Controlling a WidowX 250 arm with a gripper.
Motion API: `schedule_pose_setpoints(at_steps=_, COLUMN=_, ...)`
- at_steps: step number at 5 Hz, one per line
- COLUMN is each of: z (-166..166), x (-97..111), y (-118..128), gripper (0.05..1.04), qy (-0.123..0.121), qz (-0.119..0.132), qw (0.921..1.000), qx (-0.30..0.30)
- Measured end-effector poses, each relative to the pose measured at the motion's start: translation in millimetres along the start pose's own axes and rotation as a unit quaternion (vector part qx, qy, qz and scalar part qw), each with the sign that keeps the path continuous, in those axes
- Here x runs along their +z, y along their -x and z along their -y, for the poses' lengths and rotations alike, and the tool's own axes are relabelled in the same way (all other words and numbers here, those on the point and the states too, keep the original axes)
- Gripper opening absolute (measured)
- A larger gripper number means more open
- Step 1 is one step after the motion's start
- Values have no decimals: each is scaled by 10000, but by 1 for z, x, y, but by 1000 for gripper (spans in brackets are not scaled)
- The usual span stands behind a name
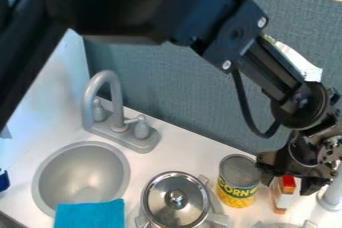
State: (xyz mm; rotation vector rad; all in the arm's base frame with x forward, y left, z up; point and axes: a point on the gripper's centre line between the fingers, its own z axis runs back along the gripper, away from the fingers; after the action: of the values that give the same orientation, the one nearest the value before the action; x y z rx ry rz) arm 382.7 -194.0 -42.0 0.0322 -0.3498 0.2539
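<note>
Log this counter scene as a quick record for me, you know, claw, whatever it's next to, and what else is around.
claw: at the top of the small red-topped container, right side of the view
container: small, orange and white, upright
grip: can't tell whether it is held
can: yellow label, upright, between the container and the pot
pot: metal, lid on, between can and sink
sink: grey round basin, left of the pot
cloth: blue, over the sink's near edge
faucet: grey, curved, behind the sink
</note>
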Motion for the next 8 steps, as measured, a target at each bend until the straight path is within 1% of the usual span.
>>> schedule_pose_setpoints(at_steps=1, z=2, x=-8, y=-3, gripper=940, qy=-44, qz=-112, qw=9998, qx=135)
schedule_pose_setpoints(at_steps=2, z=-5, x=-11, y=-10, gripper=652, qy=-66, qz=-116, qw=9994, qx=325)
schedule_pose_setpoints(at_steps=3, z=-3, x=-11, y=-10, gripper=402, qy=55, qz=-139, qw=9996, qx=235)
schedule_pose_setpoints(at_steps=4, z=1, x=-8, y=-4, gripper=390, qy=296, qz=-228, qw=9993, qx=-66)
schedule_pose_setpoints(at_steps=5, z=8, x=4, y=0, gripper=391, qy=803, qz=-420, qw=9946, qx=-497)
schedule_pose_setpoints(at_steps=6, z=9, x=31, y=-3, gripper=391, qy=1603, qz=-650, qw=9827, qx=-670)
schedule_pose_setpoints(at_steps=7, z=-7, x=52, y=-20, gripper=391, qy=1844, qz=-595, qw=9803, qx=-379)
schedule_pose_setpoints(at_steps=8, z=-31, x=68, y=-34, gripper=390, qy=1655, qz=-577, qw=9845, qx=-48)
